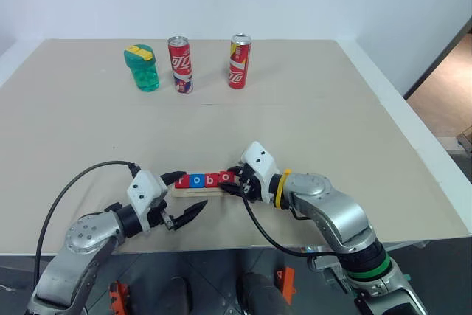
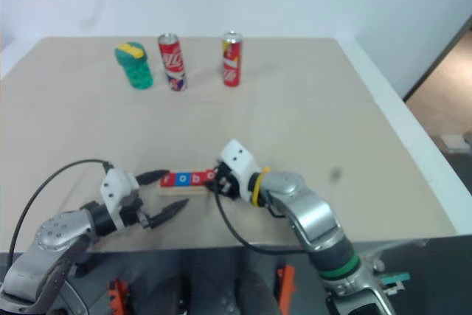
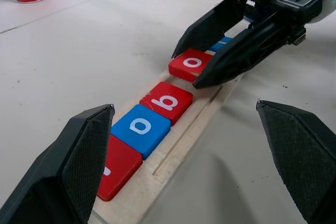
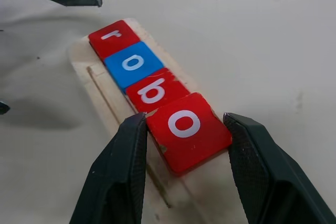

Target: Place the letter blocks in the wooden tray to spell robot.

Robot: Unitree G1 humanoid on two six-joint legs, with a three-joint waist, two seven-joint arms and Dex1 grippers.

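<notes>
Four tiles: you see red r [image 4: 111, 35], blue o [image 4: 132, 62] and red b lying in a row in the wooden tray [image 3: 176, 153], and red o held just above it.
Tray position: it lies on the table [image 1: 310, 108] near its front edge, between your two grippers.
Right gripper [image 4: 181, 145]: its fingers are clamped on the two sides of the red o just above the tray.
Blue tile [image 3: 223, 41]: partly hidden behind the right gripper; you cannot read its letter.
Left gripper [image 1: 186, 198]: fingers spread apart, holding nothing, at the r end of the tray.
Far side: two red cans [image 1: 180, 64] and a green container [image 1: 141, 68] stand well apart from the tray.
</notes>
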